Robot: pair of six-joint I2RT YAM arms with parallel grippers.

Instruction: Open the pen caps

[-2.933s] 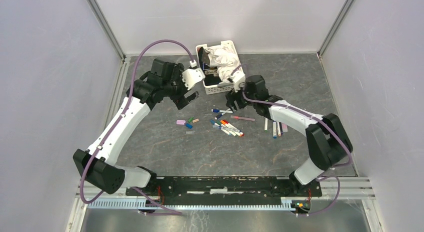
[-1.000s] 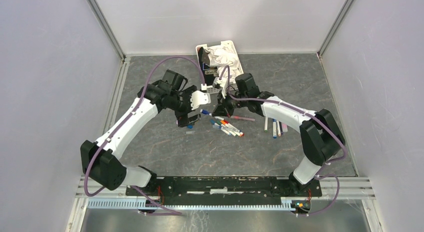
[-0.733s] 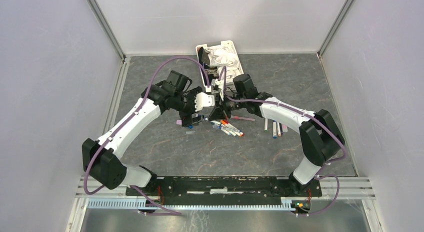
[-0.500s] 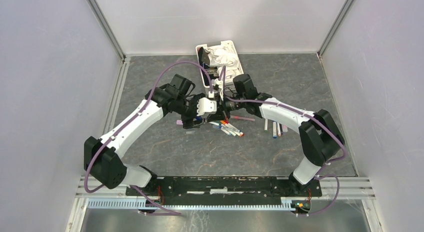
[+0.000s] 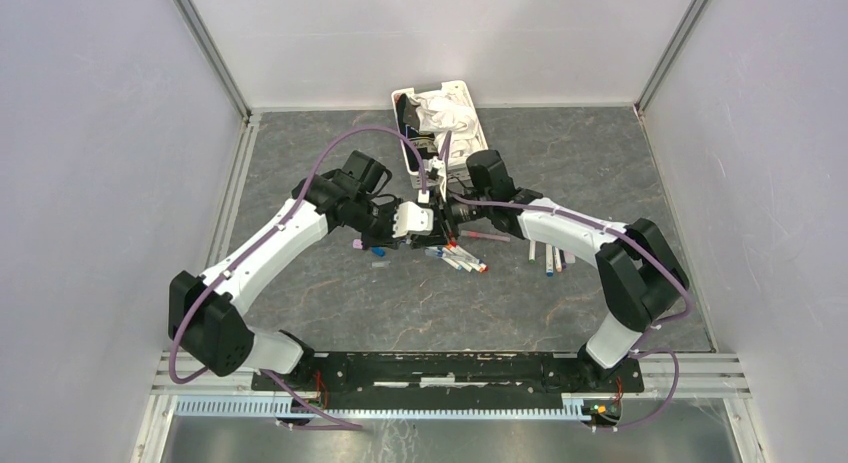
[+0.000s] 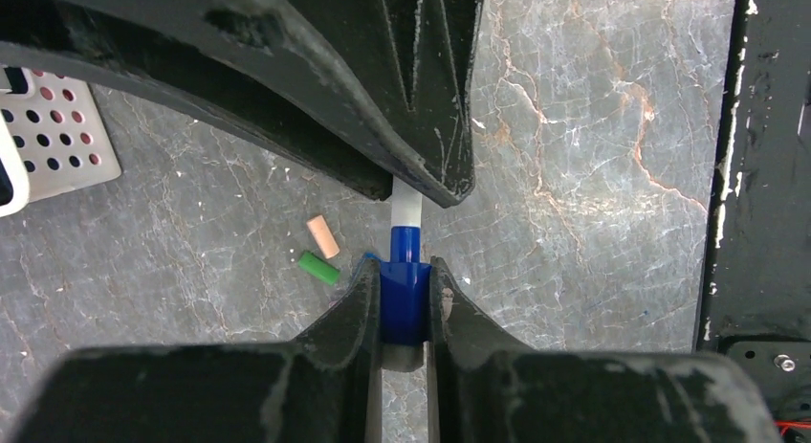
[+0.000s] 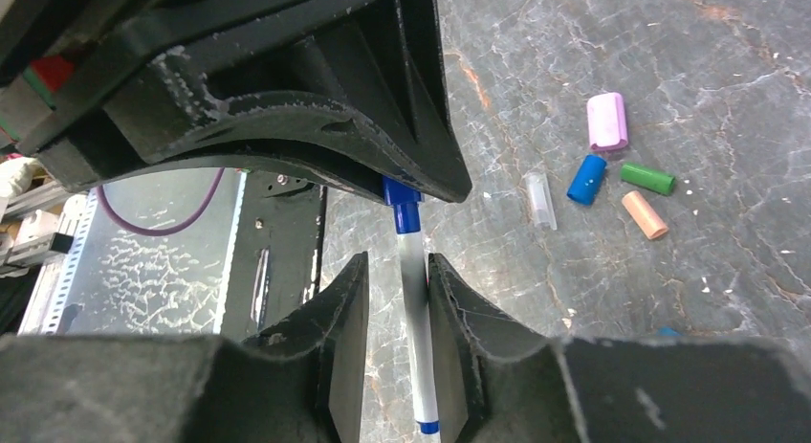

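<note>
A pen with a white barrel (image 7: 417, 319) and a blue cap (image 6: 405, 295) hangs above the table between both grippers. My left gripper (image 6: 400, 271) is shut on the blue cap. My right gripper (image 7: 397, 271) stands open around the barrel, which rests against one finger with a gap on the other side. In the top view the two grippers (image 5: 418, 223) (image 5: 447, 215) meet tip to tip at the table's middle. Loose pen caps lie below: pink (image 7: 606, 121), blue (image 7: 585, 179), green (image 7: 646, 179) and orange (image 7: 644, 214). More pens (image 5: 457, 255) lie in a pile just below the grippers.
A white slotted basket (image 5: 452, 91) holding crumpled white material stands at the back, close behind the grippers. A few more pens (image 5: 550, 255) lie side by side to the right. A clear cap (image 7: 540, 200) lies near the coloured ones.
My left arm swung right to the pen held by the right gripper and its jaws closed on the blue cap. The right gripper's jaws have closed partway around the barrel.
</note>
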